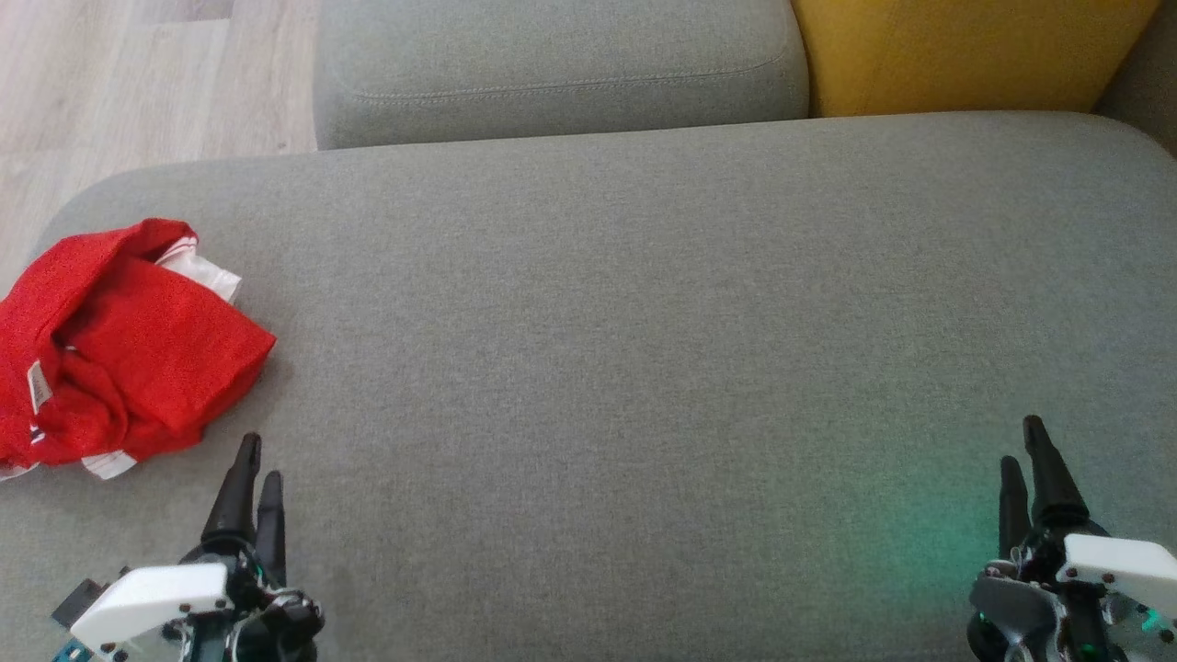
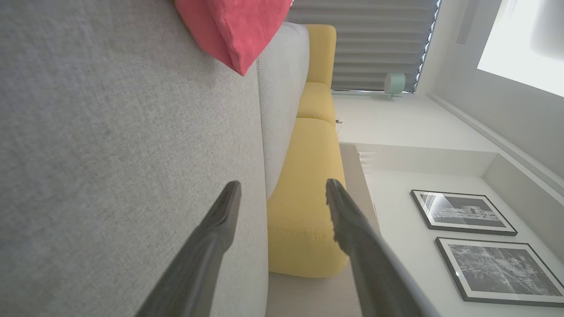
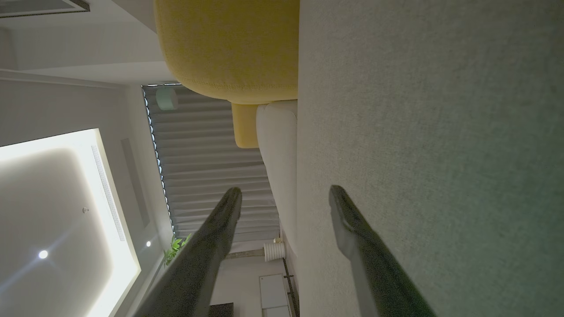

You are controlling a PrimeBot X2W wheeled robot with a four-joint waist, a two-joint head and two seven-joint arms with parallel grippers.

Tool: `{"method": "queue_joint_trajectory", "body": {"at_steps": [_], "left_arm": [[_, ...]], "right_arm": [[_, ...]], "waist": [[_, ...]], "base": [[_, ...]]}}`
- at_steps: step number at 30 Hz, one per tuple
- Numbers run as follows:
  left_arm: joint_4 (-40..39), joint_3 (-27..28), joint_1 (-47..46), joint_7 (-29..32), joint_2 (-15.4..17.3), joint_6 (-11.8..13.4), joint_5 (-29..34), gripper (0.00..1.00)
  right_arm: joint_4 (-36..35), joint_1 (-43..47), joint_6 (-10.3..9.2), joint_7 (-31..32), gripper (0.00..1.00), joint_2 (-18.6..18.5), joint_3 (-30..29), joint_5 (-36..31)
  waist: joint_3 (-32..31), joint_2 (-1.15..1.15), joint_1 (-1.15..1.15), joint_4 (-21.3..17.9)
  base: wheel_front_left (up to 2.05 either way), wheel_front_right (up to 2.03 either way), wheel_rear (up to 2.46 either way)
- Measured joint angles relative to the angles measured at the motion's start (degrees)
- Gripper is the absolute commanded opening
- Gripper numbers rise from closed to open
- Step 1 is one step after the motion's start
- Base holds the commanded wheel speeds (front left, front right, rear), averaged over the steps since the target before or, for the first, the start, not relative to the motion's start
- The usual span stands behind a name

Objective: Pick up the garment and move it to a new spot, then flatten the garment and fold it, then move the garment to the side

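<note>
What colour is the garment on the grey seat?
The garment is red with white parts; best in the head view.

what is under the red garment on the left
The red garment lies crumpled on the grey sofa cushion. White fabric pokes out from its folds. Anything else beneath the heap is covered.

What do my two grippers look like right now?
Left gripper and right gripper match: each has two long, tapered dark fingers on a black mechanism under white covers dotted with dark screws. A teal light glows at the right one's base.
</note>
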Motion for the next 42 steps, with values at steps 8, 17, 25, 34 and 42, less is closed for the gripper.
{"method": "queue_joint_trajectory", "body": {"at_steps": [8,17,25,34,42], "left_arm": [[-0.5,-1.3,-0.1,-1.1,0.0,0.0,0.6,1.0],[-2.7,-1.7,-0.8,-2.8,0.0,0.0,7.6,1.0],[-5.3,-2.1,-1.2,-4.0,0.0,0.0,13.6,1.0],[-7.3,-3.6,-1.2,-5.5,0.0,0.0,22.2,1.0],[-8.7,-5.0,-1.2,-6.6,0.0,0.4,30.1,1.0]], "right_arm": [[-0.7,0.0,0.0,-1.0,1.0,0.0,1.1,-0.6],[-2.2,-0.1,0.0,-3.2,1.0,-0.8,2.7,-6.5],[-3.8,-0.4,0.0,-4.0,1.0,-1.3,3.0,-13.4],[-6.3,-0.4,0.0,-4.5,1.0,-1.2,3.3,-22.3],[-8.2,-0.4,0.0,-4.9,1.0,-1.2,4.1,-29.8]], "waist": [[0.0,0.0,0.0,0.0],[-0.2,0.0,0.0,0.2],[-0.3,0.0,0.0,0.3],[-0.6,0.0,0.0,0.3],[-0.8,0.0,0.0,0.3]], "base": [[0.0,0.0,0.0],[0.0,0.0,0.0],[0.0,0.0,0.0],[0.0,0.0,0.0],[0.0,0.0,0.0]]}}
